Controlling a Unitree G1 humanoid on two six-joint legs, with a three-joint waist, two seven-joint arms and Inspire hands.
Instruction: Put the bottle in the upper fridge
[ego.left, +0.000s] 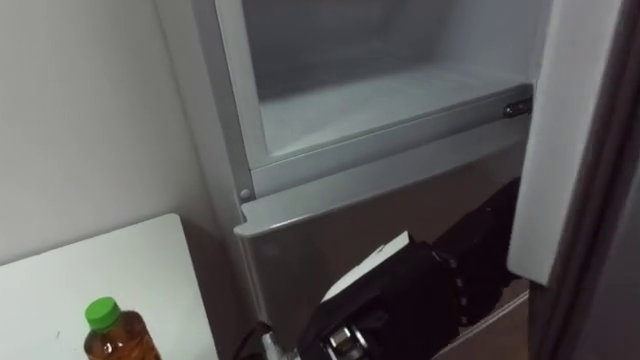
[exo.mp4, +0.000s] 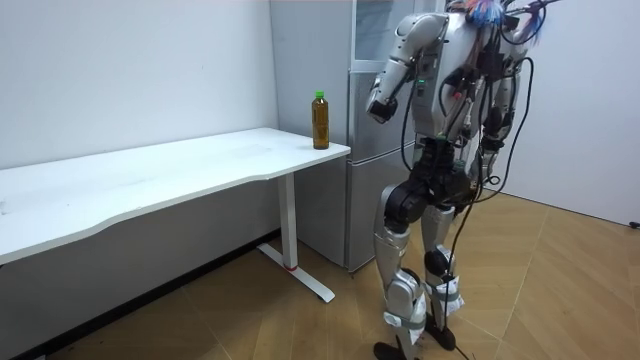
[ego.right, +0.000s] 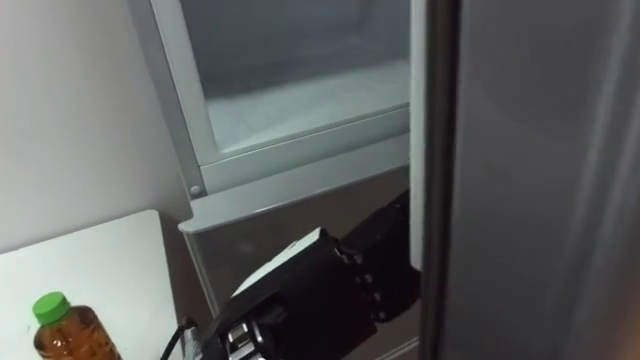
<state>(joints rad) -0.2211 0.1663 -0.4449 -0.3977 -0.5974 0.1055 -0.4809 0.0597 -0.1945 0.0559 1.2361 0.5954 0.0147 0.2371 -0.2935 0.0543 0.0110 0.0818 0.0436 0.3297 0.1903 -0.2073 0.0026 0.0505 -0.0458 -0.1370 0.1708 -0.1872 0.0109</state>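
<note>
The bottle has a green cap and holds brown liquid. It stands upright on the white table's corner nearest the fridge, at the lower left of the eye views, and I also see the bottle in the room view. The upper fridge compartment is open, and the part of its pale floor I see is bare. My left hand hangs in front of the grey lower fridge door, right of the bottle and apart from it. Its dark fingers are loosely extended and hold nothing.
The open upper fridge door stands on edge at the right, close to my head. A white wall runs behind the table. I stand upright on the wooden floor directly before the fridge.
</note>
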